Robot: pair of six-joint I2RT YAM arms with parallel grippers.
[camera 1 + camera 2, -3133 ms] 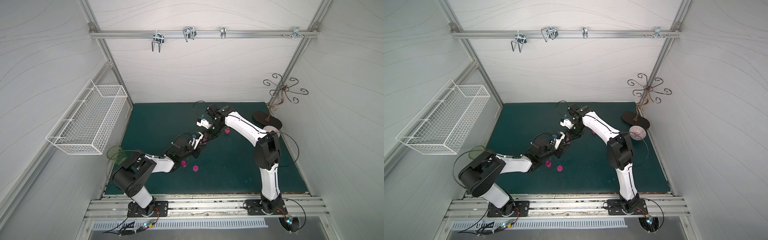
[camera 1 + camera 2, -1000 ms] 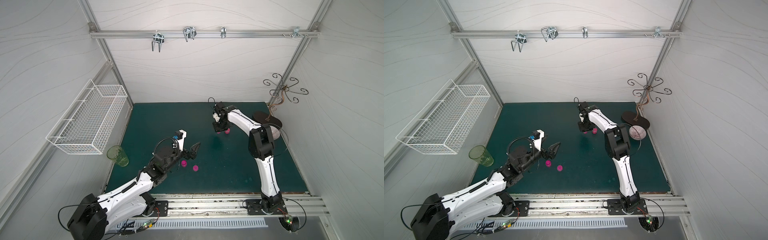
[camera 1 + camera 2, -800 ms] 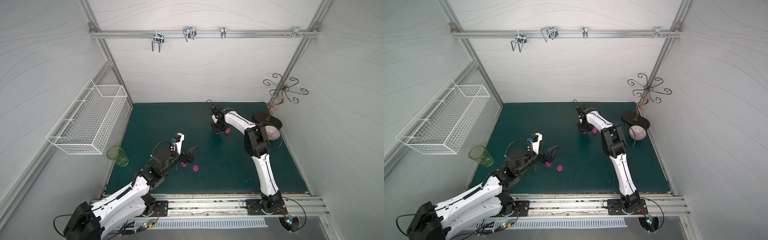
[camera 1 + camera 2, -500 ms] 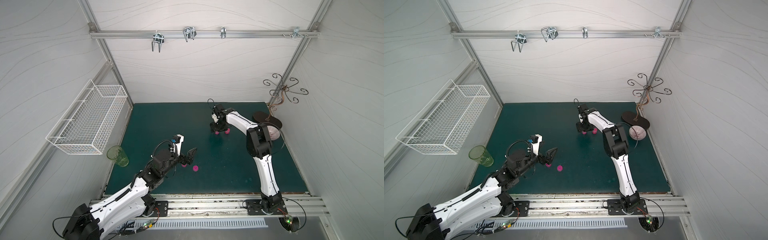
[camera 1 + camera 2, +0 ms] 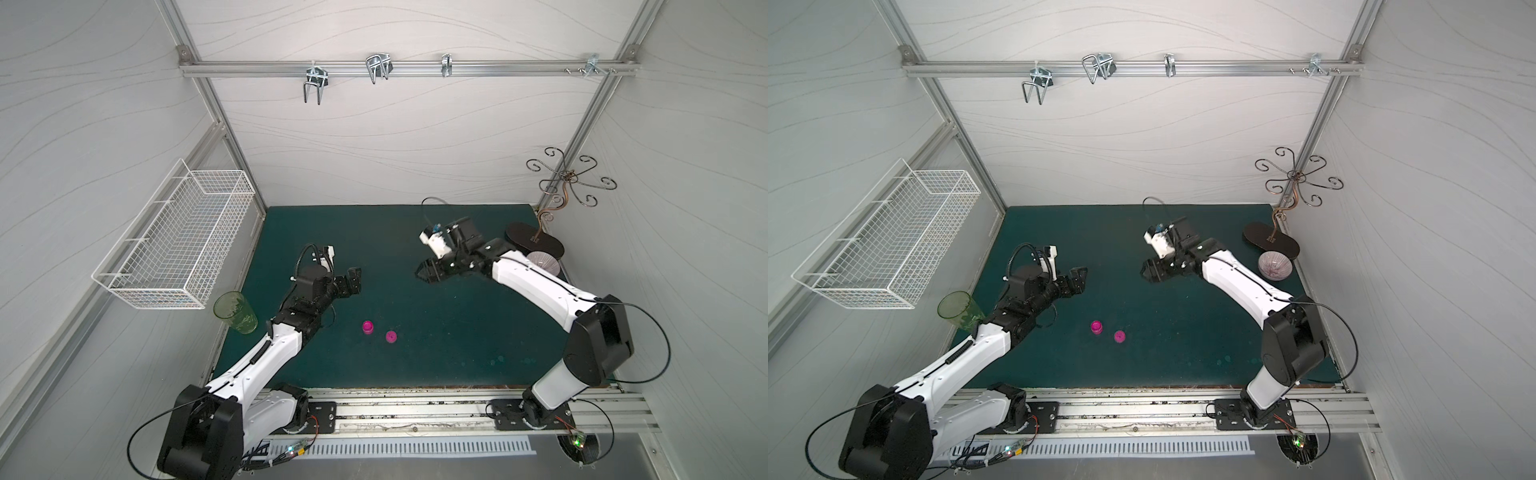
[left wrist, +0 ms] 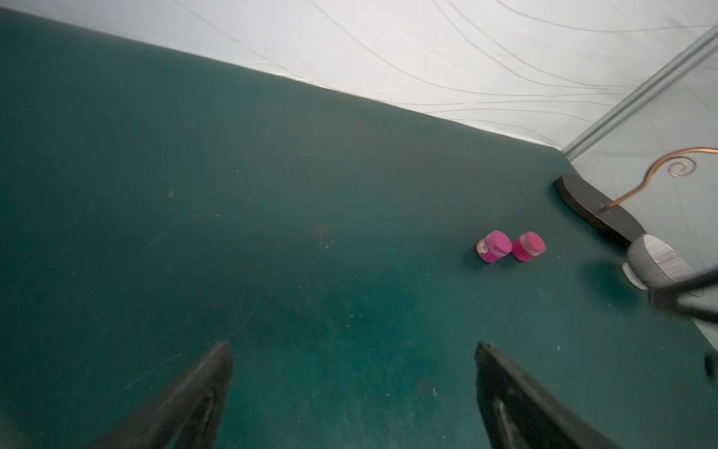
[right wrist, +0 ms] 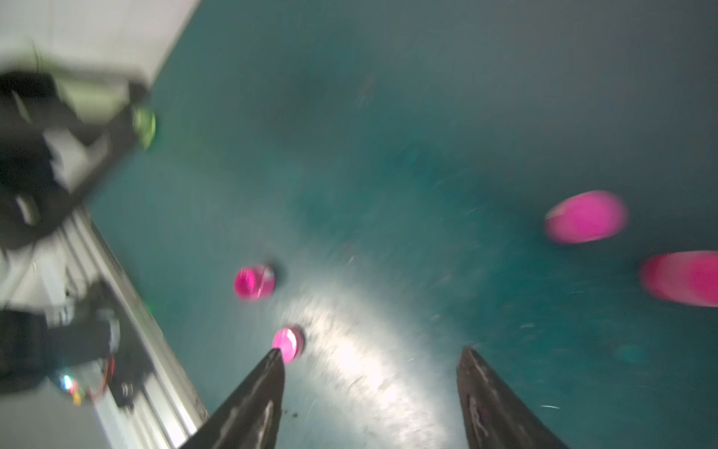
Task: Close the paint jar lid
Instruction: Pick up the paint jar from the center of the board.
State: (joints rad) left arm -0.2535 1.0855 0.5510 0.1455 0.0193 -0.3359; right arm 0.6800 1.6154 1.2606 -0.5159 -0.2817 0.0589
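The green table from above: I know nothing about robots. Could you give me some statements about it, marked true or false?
1. The left arm's fingers grip the small pink paint jar. False: they stand wide open, holding nothing.
2. The round pink lid lies on the green mat beside that jar, not on it. True.
3. The translucent green plastic cup sits inside the white wire basket. False: it stands outside, below the basket.
4. The right arm's fingers hold nothing. True.

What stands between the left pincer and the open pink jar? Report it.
Nothing visible. Only bare green mat lies between the left pincer and the open jar; the loose lid sits beside the jar, off that line.
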